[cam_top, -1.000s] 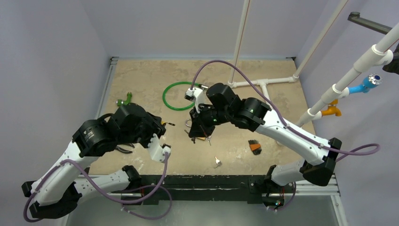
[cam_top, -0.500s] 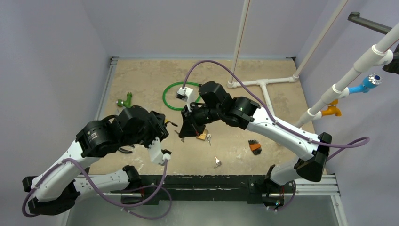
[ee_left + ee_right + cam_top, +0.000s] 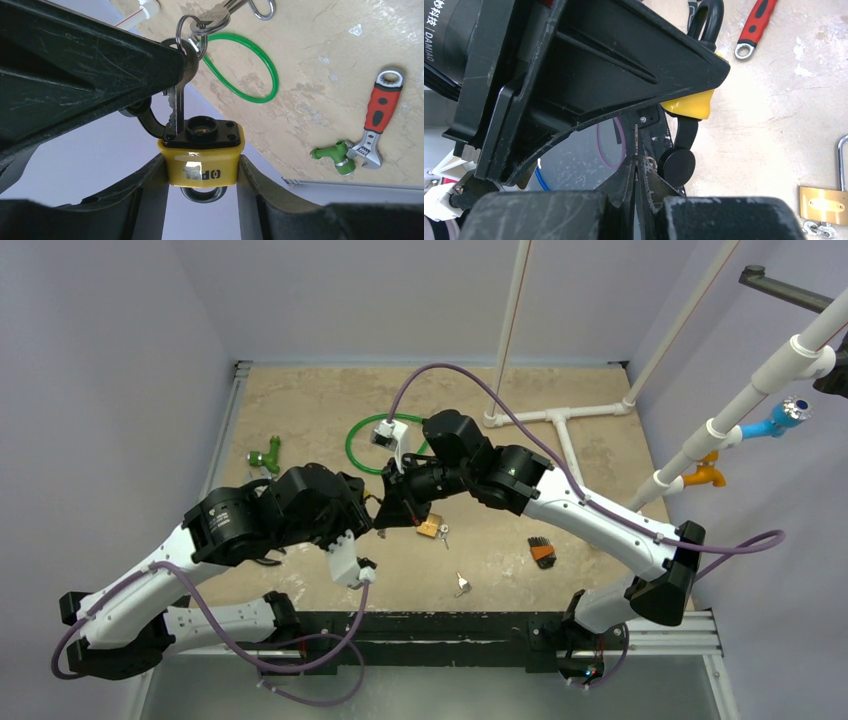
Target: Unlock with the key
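From overhead, I saw the left arm (image 3: 250, 525) and right arm (image 3: 520, 475) tip to tip above the middle of the counter (image 3: 300, 400), with a brass padlock (image 3: 430, 528) lying just beside them. On the left wrist camera, the left fingers (image 3: 152, 185) clamped the yellow padlock (image 3: 201, 162). The key's tip was still clear of the lock's black face, beside the round keyhole. On the right wrist camera, the right fingers (image 3: 626, 182) were pinched shut on the key's head.
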You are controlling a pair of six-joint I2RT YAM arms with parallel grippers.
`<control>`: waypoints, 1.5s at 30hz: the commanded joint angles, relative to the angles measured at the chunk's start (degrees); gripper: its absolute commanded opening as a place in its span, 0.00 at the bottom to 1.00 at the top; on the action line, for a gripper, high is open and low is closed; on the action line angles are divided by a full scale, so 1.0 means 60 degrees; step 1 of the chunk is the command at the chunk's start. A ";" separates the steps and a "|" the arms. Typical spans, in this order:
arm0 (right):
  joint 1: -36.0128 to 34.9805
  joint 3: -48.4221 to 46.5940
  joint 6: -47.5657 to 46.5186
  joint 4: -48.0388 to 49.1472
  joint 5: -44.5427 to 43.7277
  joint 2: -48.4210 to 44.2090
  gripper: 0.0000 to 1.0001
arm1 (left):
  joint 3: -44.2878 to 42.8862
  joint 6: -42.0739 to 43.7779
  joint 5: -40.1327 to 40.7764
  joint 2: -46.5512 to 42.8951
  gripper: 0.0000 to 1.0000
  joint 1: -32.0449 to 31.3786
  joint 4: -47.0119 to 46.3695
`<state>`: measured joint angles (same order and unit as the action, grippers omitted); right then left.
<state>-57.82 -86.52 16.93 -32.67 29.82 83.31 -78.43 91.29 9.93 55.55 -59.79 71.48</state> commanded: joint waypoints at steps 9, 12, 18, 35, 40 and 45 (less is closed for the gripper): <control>-0.0031 -0.0197 0.0244 0.0713 0.0486 0.0109 0.00 | 0.0091 0.0489 0.0586 -0.0483 0.00 -0.0046 -0.1136; -0.0020 -0.0228 0.0214 0.0705 0.0436 0.0142 0.00 | 0.0023 0.0489 0.0572 -0.0487 0.00 -0.0054 -0.1082; 0.0047 0.0031 0.0268 0.0854 0.0278 0.0018 0.00 | -0.0065 0.0445 0.0518 -0.0584 0.00 -0.0051 -0.0935; 0.0291 0.0120 0.0343 0.1122 0.0528 0.0032 0.00 | -0.1570 0.0106 -0.0888 -0.0292 0.00 -0.0192 0.0214; 0.0292 -0.0051 0.0201 0.0995 0.0628 0.0014 0.00 | -0.0080 0.1889 -0.1210 -0.1236 0.00 -0.0306 -0.0829; 0.0291 0.0357 0.0430 0.1339 0.0654 -0.0444 0.00 | -0.0044 0.1411 -0.0675 -0.1232 0.00 -0.0500 -0.0620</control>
<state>-56.18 -85.80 18.87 -28.34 32.99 84.23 -77.76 98.61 5.23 47.79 -61.98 71.72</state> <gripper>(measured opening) 0.004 0.452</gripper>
